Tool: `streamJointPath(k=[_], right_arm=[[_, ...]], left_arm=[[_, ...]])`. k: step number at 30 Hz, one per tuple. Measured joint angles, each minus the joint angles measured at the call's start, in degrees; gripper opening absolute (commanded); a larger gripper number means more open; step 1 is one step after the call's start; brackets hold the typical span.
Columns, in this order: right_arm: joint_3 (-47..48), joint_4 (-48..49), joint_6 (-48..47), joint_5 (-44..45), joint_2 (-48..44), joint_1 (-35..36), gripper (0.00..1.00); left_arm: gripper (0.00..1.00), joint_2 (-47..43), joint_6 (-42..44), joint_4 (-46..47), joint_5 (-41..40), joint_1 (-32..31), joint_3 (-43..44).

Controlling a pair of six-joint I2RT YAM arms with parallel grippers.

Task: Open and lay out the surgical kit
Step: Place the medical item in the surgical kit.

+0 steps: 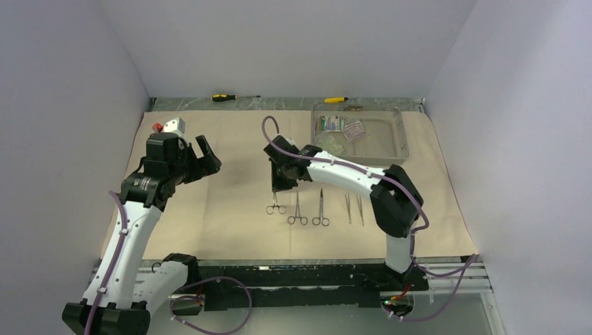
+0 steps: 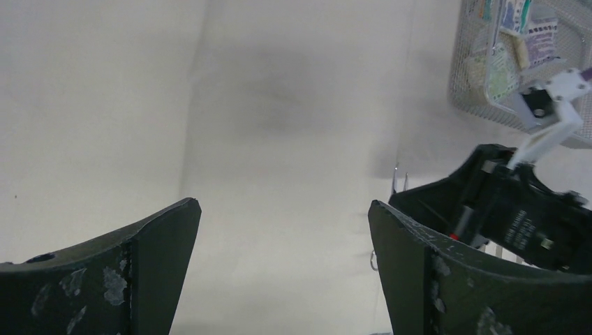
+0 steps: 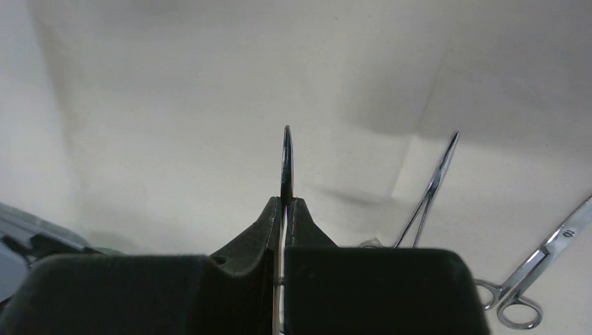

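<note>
The right pincer (image 3: 286,204) was shut tight on a steel clamp (image 3: 286,157) near the middle of the beige wrap cloth (image 1: 230,209). The left pincer (image 2: 283,209) was wide open (nothing in it). The wire-mesh tray (image 1: 403,136) sat by the far right corner of the table (image 1: 279,103).

Wrap cloth (image 1: 230,139): beige, matt, smooth, few soft creases. Wire-mesh tray (image 1: 380,142), far right corner of cloth: bright silver metal mesh. Clamps (image 1: 297,208), toward cloth's near edge: polished steel, glossy. Fingers (image 2: 150,258) of my left gripper (image 2: 283,209): matt black plastic, scuffed, pale chips.
</note>
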Motion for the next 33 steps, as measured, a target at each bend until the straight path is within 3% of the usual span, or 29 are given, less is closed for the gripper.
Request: streamJointPath(k=[13, 30, 33], right_arm=[[0.35, 1.31, -2.03, 1.38, 9.86, 1.27, 0.00], [0.92, -1.57, 4.09, 1.20, 10.56, 1.36, 0.00], [0.61, -1.90, 5.81, 1.25, 10.58, 1.42, 0.12]], left_arm=[[0.97, -2.05, -1.22, -3.50, -0.11, 0.00, -1.36], [0.98, -2.56, -1.16, -4.20, -2.49, 0.00, -2.14], [0.98, -2.56, -1.11, -4.22, -2.60, 0.00, -2.16]])
